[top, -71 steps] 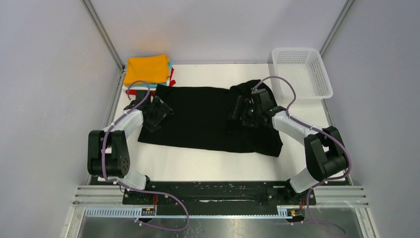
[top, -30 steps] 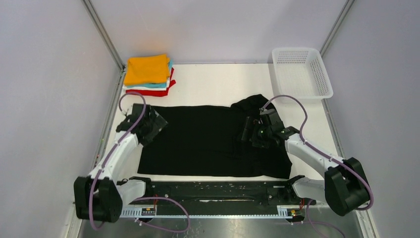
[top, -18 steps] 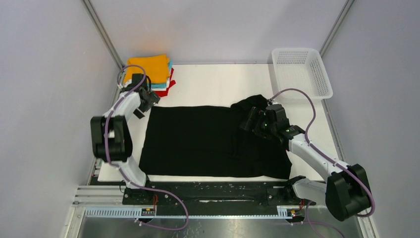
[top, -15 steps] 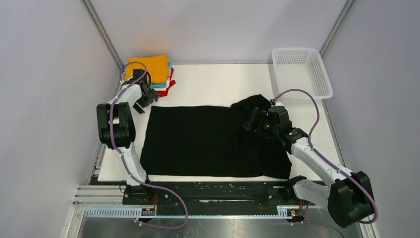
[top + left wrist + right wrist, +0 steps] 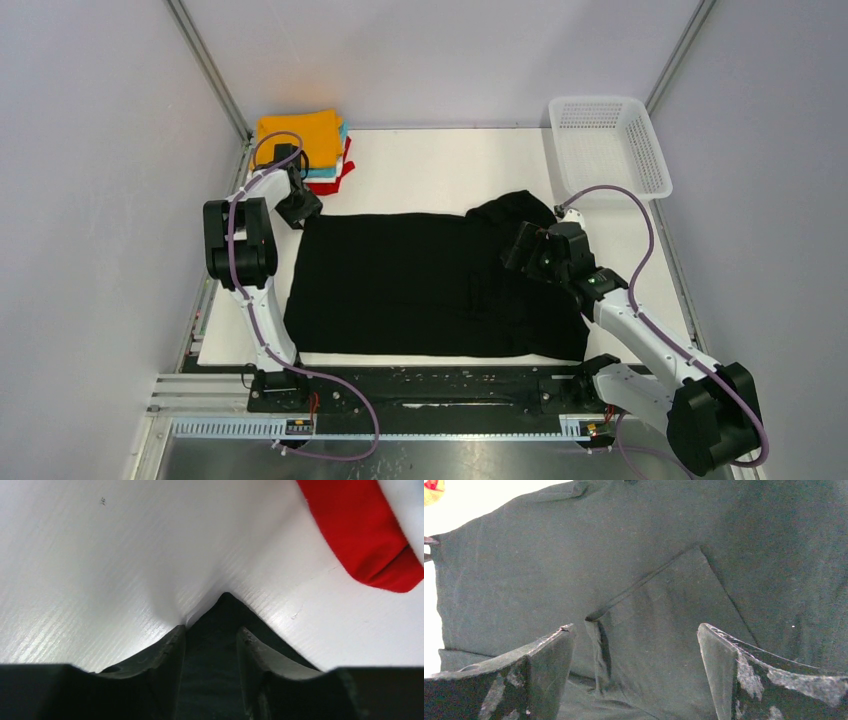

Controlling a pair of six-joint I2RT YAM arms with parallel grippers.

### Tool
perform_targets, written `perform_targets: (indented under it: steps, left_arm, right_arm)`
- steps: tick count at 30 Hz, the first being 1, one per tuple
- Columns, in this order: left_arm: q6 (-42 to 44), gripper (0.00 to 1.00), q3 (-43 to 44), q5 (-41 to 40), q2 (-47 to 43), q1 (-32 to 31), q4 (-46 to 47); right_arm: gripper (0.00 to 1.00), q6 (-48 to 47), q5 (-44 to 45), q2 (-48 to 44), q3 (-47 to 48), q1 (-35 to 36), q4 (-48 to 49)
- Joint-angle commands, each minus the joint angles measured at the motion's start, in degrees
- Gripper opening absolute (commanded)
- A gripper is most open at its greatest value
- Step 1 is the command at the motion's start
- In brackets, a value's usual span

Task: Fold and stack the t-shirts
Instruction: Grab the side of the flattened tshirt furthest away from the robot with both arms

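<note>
The large black t-shirt [image 5: 420,285] lies spread flat on the white table, with a bunched sleeve [image 5: 510,208] at its far right. My left gripper [image 5: 300,208] sits low at the shirt's far left corner. In the left wrist view its fingers [image 5: 172,645] stand partly closed, still apart, with that black corner [image 5: 222,607] lying between them. My right gripper [image 5: 527,250] hovers wide open over the shirt's right part, above a fold [image 5: 644,585], holding nothing. The folded t-shirts are stacked at the far left, orange [image 5: 297,137] on top and red [image 5: 335,180] at the bottom.
A white mesh basket [image 5: 608,145] stands at the far right corner. The red folded shirt [image 5: 365,540] lies close beyond the left gripper. Metal frame posts and grey walls bound the table on both sides.
My left arm swung from the shirt's left edge up to its far left corner, and its jaws narrowed round the cloth there. My right gripper drifted slightly right, staying wide open.
</note>
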Motion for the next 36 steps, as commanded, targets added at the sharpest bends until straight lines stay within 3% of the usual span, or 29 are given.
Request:
perform_targets:
  steps: [1, 5, 8, 9, 15, 19, 28, 36]
  left_arm:
    - [0.07, 0.39, -1.48, -1.70, -0.95, -1.31, -1.97]
    - [0.55, 0.25, -0.37, -2.41, -0.87, -1.76, -2.67]
    - [0.80, 0.03, -0.31, -2.12, -1.06, -1.85, -2.75]
    - [0.92, 0.00, -0.44, -2.00, -1.20, -1.95, -2.70]
    - [1.49, 0.00, -1.78, -2.01, -3.28, -2.12, -1.75]
    - [1.82, 0.00, -2.52, -2.11, -4.48, -2.13, -1.42]
    - [1.63, 0.00, -4.20, -0.66, -5.84, -2.11, -0.05]
    - [1.47, 0.00, -4.06, 0.19, -5.26, -2.13, 0.08]
  right_arm:
    - [0.99, 0.06, 6.27, 0.74, 1.25, -0.37, 0.57]
    - [0.99, 1.63, 8.49, 5.66, 5.44, -0.98, 0.44]
    - [1.00, -0.12, 7.83, 12.11, 12.65, -1.61, -0.76]
    - [1.00, -0.11, 8.11, 14.76, 15.64, -2.02, -1.92]
    - [0.99, 4.44, 6.04, 33.67, 31.95, -4.63, -8.28]
    - [0.97, 9.27, 5.43, 42.46, 37.48, -5.22, -7.47]
    - [0.90, 18.53, 6.57, 52.98, 39.72, -7.31, 3.87]
    - [0.85, 21.66, 3.65, 57.53, 42.48, -8.63, 6.38]
